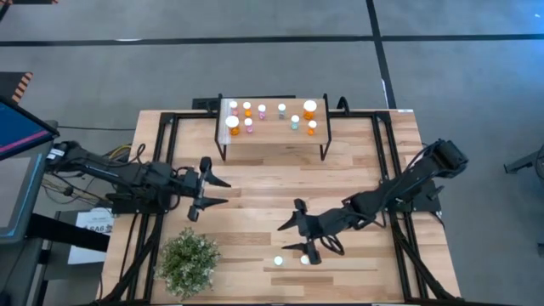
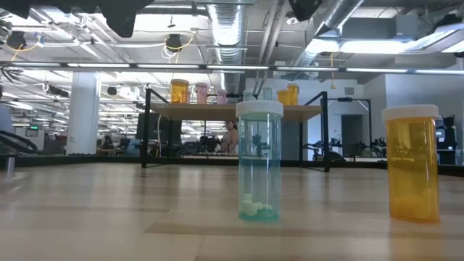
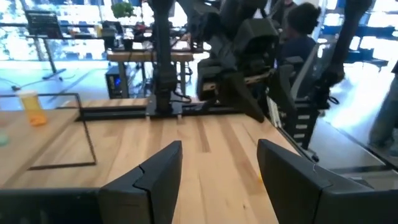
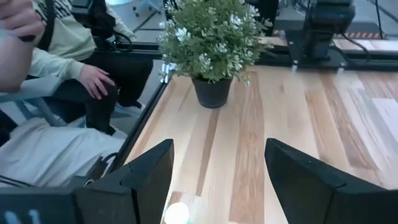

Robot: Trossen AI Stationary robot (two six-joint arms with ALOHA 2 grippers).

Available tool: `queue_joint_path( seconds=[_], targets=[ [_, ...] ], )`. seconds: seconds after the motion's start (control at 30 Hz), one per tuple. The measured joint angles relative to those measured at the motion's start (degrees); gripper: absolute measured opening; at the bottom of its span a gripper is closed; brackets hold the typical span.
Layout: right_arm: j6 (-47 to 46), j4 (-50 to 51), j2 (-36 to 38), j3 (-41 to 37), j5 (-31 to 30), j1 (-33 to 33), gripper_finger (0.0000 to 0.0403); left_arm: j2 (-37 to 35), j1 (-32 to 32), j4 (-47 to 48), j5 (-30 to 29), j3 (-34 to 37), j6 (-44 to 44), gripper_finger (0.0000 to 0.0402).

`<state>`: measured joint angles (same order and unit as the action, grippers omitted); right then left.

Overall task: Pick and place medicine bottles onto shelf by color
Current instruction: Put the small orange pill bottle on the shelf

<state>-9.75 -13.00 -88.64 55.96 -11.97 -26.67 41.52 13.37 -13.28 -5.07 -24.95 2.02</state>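
Note:
The shelf stands at the table's far middle and carries several white-capped orange, pink and teal bottles. A teal bottle and an orange bottle stand upright on the table near its front edge; both also show in the low view, the teal bottle and the orange bottle. My right gripper hovers open just beyond them and touches nothing. A white cap shows low by one of its fingers. My left gripper is open and empty over the table's left middle.
A green potted plant stands at the front left and also shows in the right wrist view. A seated person is beyond the table's front edge. Bare tabletop lies between the shelf and the two grippers.

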Motion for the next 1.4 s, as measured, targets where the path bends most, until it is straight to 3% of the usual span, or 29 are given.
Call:
queue_joint_path(
  seconds=[0.73, 1.0, 1.4],
  targets=[
    [-0.5, 0.7, -2.4, 0.5, 0.0, 1.6, 0.0276, 2.7, 0.8, -0.8, 0.1, 0.0, 0.8, 0.0196],
    [-7.4, 20.3, -2.5, 7.3, 0.0, -0.2, 0.0276, 2.3, 0.8, -1.0, 0.2, 0.0, 1.0, 0.0196],
    [-22.5, 29.8, -4.6, 7.9, 0.9, -7.9, 0.0276, 2.3, 0.8, -0.8, 0.2, 0.0, 2.1, 0.0196]
  ],
)
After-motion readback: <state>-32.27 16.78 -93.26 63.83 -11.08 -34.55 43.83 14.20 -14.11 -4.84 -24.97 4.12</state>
